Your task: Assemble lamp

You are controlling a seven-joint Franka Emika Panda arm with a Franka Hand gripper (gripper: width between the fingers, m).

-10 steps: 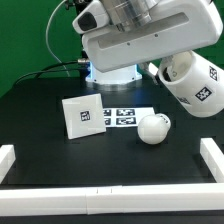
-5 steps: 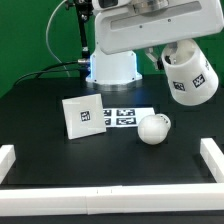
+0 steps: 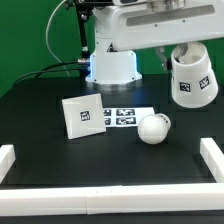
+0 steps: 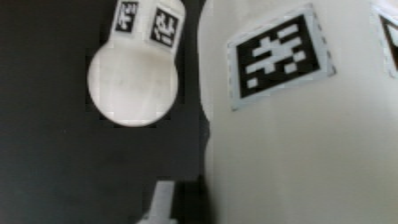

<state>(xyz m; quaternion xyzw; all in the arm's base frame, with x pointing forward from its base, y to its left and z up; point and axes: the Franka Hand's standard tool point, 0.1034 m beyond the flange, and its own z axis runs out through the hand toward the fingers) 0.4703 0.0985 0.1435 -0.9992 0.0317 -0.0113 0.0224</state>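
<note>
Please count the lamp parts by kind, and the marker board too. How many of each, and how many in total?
Base: 1
Bulb: 1
Shade: 1
Marker board: 1
Total: 4

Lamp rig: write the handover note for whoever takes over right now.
Gripper: shut on the shade, holding it off the table at the exterior view's right.
Base: on the table beside the marker board.
Bulb: loose on the table at the board's other end.
Done: shade picked up.
Left: nothing is joined yet. The bulb is not in the base, and the shade is on neither.
</note>
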